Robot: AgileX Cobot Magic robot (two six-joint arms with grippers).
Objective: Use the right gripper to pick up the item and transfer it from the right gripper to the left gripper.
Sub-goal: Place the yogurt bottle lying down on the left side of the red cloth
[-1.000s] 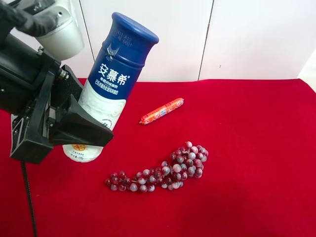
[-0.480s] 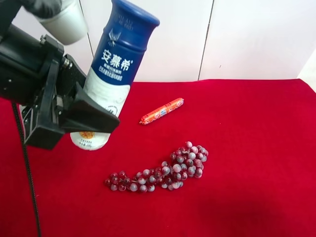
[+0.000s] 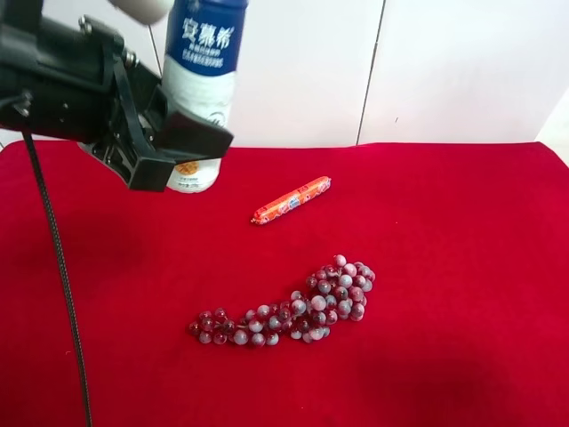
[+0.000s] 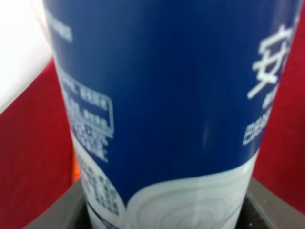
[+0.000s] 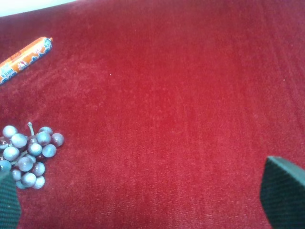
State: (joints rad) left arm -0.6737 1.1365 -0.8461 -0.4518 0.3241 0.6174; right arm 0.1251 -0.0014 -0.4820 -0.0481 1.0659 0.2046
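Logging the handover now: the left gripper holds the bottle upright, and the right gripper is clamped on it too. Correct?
No. The right gripper is not on the bottle: the right wrist view shows its fingertips wide apart with only red cloth between them, holding nothing. The rest stands: the left gripper holds the bottle upright.

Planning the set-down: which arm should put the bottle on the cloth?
Left. The left gripper is shut on the bottle, as its wrist view shows close up. The right gripper is open and empty over the cloth, so it would need a handover first.
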